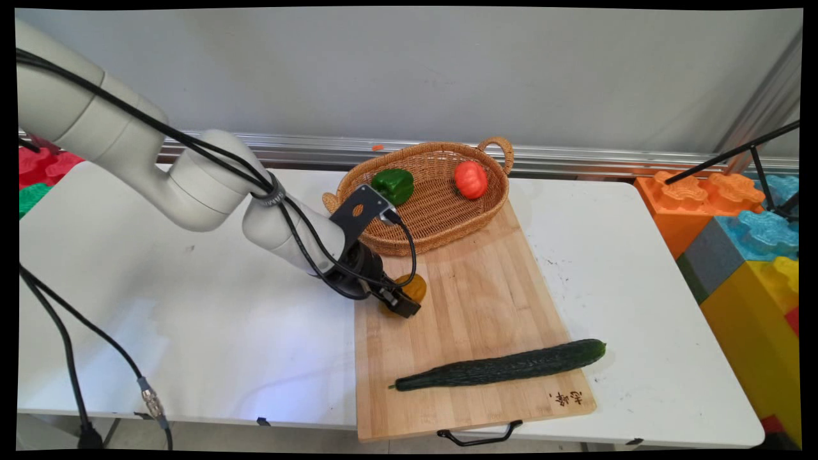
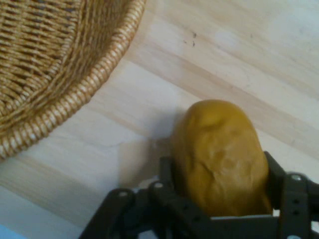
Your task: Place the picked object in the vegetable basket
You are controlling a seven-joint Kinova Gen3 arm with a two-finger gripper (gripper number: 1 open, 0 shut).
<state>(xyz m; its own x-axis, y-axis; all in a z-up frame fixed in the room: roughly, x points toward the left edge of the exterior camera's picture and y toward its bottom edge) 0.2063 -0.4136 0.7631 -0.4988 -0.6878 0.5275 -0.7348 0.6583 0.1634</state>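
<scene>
We see a white table point(image 1: 192, 319) carrying a wooden board point(image 1: 486, 306) that lies directly on it, right of centre, running from the far side to the near edge; its black handle point(image 1: 479, 437) hangs over the near edge. The basket point(image 1: 434, 211) sits at the far end, partly on the board, its left part over the table. Small dark specks point(image 1: 562, 271) mark the table right of the board.

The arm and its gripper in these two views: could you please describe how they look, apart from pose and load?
The arm is glossy white, built of thick rounded links with bulging joints. Black cables run along it, bound by a black band near the wrist, and more hang at the left. A flat black bracket sits at the wrist. The gripper is black, with bolted linkage bars seen in the hand view.
</scene>
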